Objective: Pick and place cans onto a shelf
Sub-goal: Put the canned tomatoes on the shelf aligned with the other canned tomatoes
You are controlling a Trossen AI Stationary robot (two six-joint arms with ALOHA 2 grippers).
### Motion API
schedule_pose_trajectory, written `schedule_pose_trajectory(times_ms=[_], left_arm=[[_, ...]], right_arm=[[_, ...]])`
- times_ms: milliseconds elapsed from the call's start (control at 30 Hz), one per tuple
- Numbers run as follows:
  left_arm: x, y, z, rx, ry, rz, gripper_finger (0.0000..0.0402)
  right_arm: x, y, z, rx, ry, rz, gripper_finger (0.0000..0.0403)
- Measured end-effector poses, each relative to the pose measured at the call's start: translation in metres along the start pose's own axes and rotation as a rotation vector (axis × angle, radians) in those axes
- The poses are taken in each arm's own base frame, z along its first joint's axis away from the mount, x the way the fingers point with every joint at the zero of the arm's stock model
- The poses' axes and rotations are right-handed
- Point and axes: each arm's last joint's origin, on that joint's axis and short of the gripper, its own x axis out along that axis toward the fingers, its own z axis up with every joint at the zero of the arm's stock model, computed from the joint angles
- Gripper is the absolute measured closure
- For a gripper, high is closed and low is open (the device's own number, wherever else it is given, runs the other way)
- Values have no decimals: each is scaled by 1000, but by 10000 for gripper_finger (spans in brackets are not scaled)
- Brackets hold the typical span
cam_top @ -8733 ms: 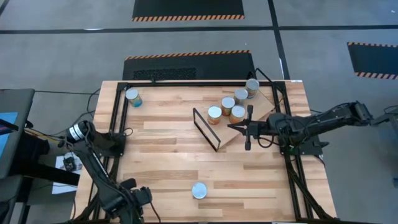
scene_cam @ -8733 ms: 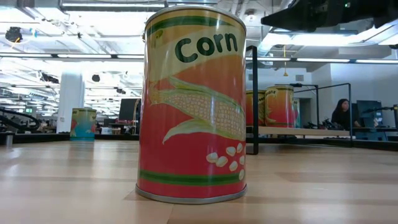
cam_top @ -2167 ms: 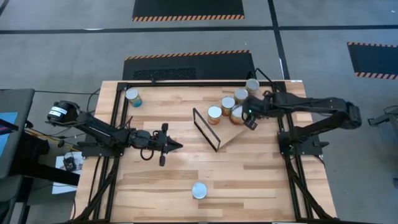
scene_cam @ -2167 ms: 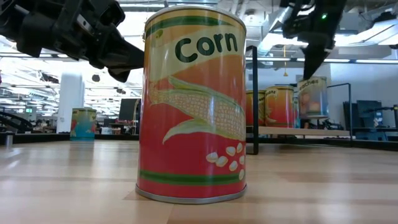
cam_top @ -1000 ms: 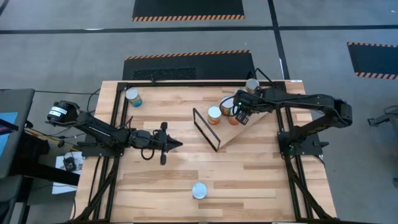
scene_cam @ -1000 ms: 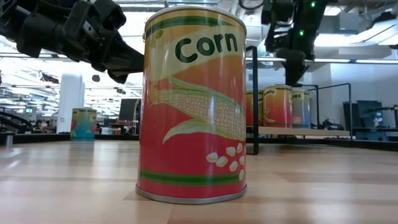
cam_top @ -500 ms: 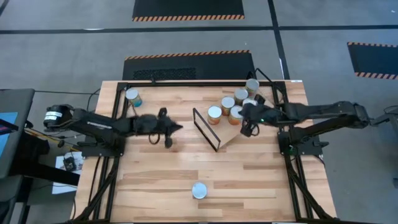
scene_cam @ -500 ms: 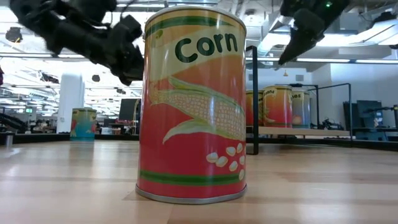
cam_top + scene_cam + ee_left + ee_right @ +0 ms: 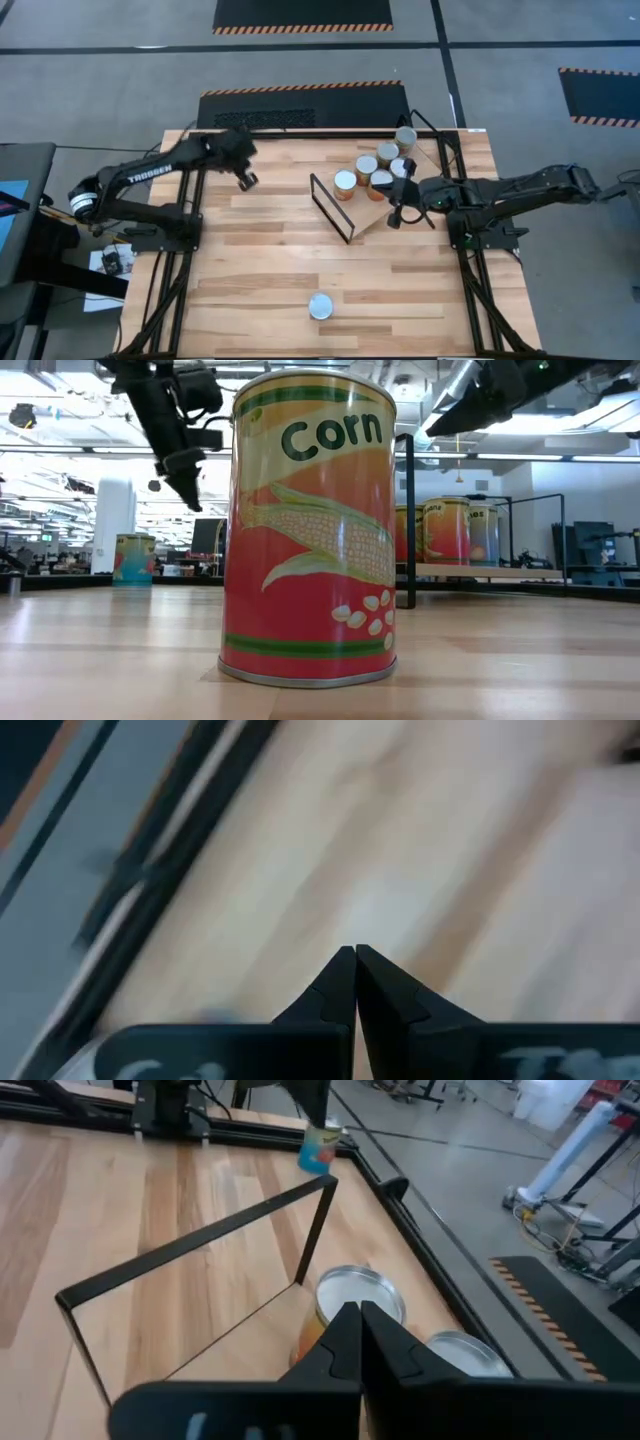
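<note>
Several cans (image 9: 367,165) stand upright in a cluster on the light-wood shelf board (image 9: 372,214), beside its black wire frame (image 9: 330,207). One can (image 9: 320,306) stands alone near the front edge and fills the low view (image 9: 310,530). Another can (image 9: 133,560) stands at the far left corner; in the high view my left arm hides it. My left gripper (image 9: 246,180) is shut and empty in the air near that corner. My right gripper (image 9: 397,216) is shut and empty above the shelf's near right part, just short of the cans (image 9: 360,1295).
Black frame rails (image 9: 186,200) run along the table's left and right edges, where the arm bases stand. Bare slatted tabletop (image 9: 260,270) lies between the shelf and the front can.
My left gripper has swung from the table's middle left toward the far left corner, turning its fingers from pointing right to pointing toward the near edge. My right gripper has drawn back from over the can cluster toward the near and right edges. The cans stay on the shelf.
</note>
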Motion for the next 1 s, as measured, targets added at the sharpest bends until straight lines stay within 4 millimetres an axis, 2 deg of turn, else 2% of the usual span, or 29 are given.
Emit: schedule_pose_trajectory(times_ms=[100,233,367,600,800,1000], left_arm=[[-4,23,-6,-75,94,103,389],[-3,47,-17,-167,181,179,351],[-1,61,-24,-235,215,197,305],[5,65,-31,-218,236,194,253],[22,65,-44,-182,252,248,247],[29,64,-47,-160,224,270,246]], right_arm=[[1,0,-1,-15,-18,-4,395],[1,0,-1,-29,-16,-3,396],[1,1,-1,-30,-16,-1,390],[1,0,1,-39,-36,-2,395],[1,0,3,-41,-62,-5,393],[1,0,3,-40,-62,-5,394]])
